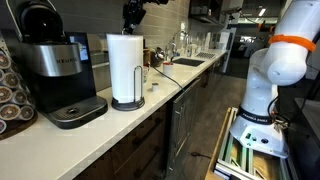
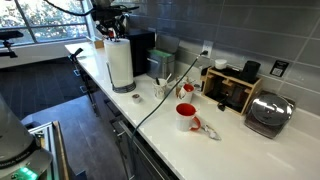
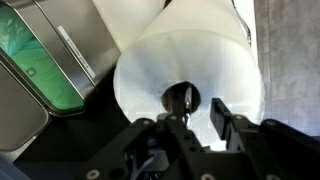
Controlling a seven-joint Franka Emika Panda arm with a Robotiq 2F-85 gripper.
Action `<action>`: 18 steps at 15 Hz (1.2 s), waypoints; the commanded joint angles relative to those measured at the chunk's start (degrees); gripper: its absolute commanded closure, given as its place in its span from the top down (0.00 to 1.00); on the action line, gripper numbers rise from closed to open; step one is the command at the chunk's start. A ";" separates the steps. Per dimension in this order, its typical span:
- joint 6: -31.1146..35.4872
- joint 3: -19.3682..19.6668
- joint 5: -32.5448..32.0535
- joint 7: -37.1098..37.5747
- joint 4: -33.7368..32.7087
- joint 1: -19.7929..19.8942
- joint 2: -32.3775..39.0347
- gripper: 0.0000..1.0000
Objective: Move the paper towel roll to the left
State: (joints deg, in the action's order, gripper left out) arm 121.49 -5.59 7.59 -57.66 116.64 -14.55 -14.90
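Long white counter (image 2: 250, 155) along a grey tiled wall (image 2: 235, 25); dark cabinets (image 1: 148, 152) beneath; plank floor (image 1: 205, 115) alongside; big bright window (image 2: 35, 20) at the far end, daylight falling over the worktop.

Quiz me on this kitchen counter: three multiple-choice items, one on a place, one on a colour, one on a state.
1. Where does the tall white paper towel roll stand?
A. On the floor.
B. On the white counter, beside the black and silver coffee machine.
C. On a chair.

2. What colour is the inside of the handled mug on the counter?
A. Red.
B. Blue.
C. Green.

3. How is the roll?
A. Lying on its side.
B. Torn apart.
C. Upright, with the black pincer over its top.

Answers:
1 B: an exterior view shows it right next to the machine.
2 A: its inside shows plainly red in an exterior view.
3 C: the wrist view looks straight down on its round top.
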 commanded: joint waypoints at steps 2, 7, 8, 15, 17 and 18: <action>-1.73 -0.76 -1.48 1.72 -1.48 0.63 0.77 0.01; -5.10 -0.30 1.17 -0.38 -1.46 -0.25 -0.87 0.02; -6.13 -0.36 2.16 -0.40 -1.59 -0.52 -1.27 0.02; -2.98 -4.05 8.03 9.03 0.55 -2.52 -4.14 0.02; 1.15 -5.32 9.12 14.83 1.05 -2.87 -3.86 0.02; 3.10 -5.70 9.70 17.06 1.51 -3.21 -3.88 0.02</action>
State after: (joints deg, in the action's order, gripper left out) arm 118.91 -10.25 14.99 -47.08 116.70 -17.17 -17.12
